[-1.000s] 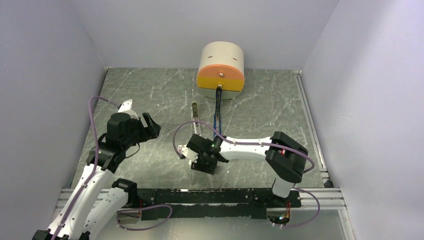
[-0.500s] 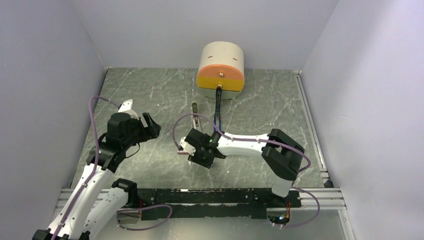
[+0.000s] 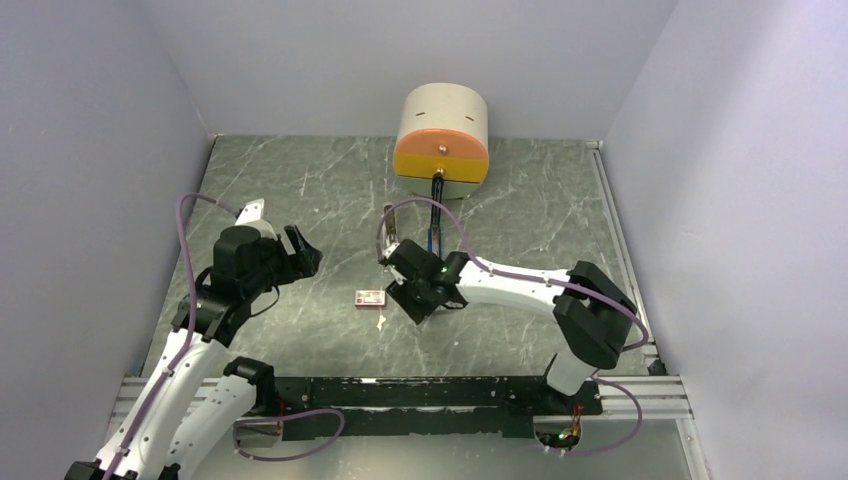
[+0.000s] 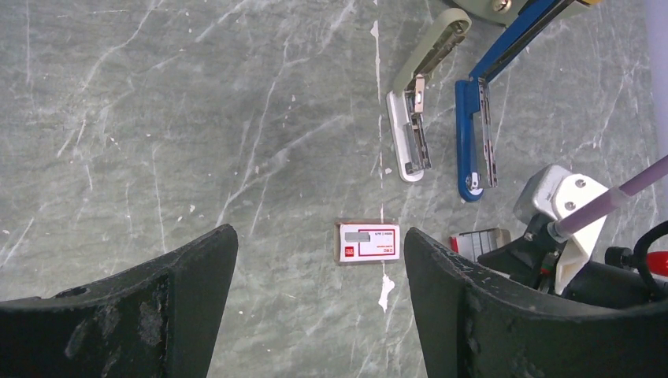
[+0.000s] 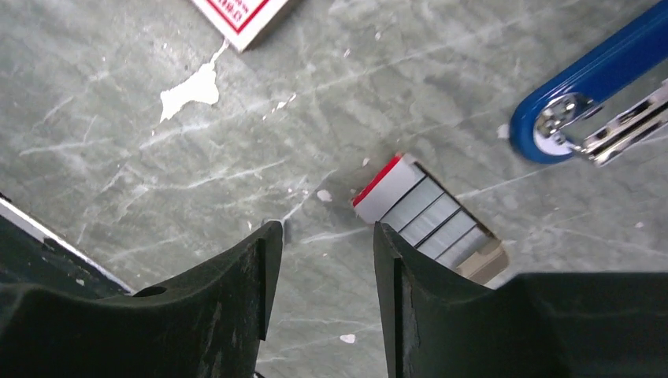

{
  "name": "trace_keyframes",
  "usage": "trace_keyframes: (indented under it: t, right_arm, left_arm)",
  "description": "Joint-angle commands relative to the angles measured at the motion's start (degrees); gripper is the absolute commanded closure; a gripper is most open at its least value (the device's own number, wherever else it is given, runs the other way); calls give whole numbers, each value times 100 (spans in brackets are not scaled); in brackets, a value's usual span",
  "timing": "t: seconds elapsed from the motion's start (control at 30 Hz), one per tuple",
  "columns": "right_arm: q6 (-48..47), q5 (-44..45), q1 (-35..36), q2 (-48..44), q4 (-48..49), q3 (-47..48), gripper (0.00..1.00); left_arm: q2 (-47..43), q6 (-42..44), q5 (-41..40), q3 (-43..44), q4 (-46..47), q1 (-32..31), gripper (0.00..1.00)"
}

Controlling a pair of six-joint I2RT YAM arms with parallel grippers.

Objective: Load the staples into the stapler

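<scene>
The staples [image 5: 432,217] are silvery strips lying in a small cardboard tray with a red-and-white end. They rest on the table just beyond my right gripper's right finger [image 5: 410,268]. My right gripper [image 5: 323,236] is open and holds nothing. In the left wrist view the staples [image 4: 479,241] peek out beside my right arm. A blue stapler [image 4: 475,134] lies opened out next to a beige stapler [image 4: 416,130]. My left gripper [image 4: 319,260] hangs open and empty well above the table, seen at the left in the top view [image 3: 280,232].
The red-and-white box sleeve [image 3: 370,297] lies flat left of my right gripper [image 3: 408,292]. A beige drum with an orange face [image 3: 441,140] stands at the back, with the blue stapler [image 3: 434,215] in front of it. Walls close in three sides.
My right gripper has moved back toward the staplers, uncovering the red-and-white box sleeve on the table. The left arm has not moved.
</scene>
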Motion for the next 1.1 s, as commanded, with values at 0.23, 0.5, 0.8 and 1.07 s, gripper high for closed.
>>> trace_keyframes:
  t: [0.23,0.5,0.8,1.07]
  right_arm:
    - [241,-283,405,359,-144,-128,47]
    - [354,-264,521,648,-158,51,49]
    - [620,-101,608,954,-466,166,66]
    - [806,1,608,921,-592,196,71]
  left_arm:
    - [-74,-84,29,45,20,-23,18]
    - [-115,-96,-7,45,0,-23,18]
    - [-115,-85,9,45,17,-23,18]
    - [-89,-93,46,18,76,-23,18]
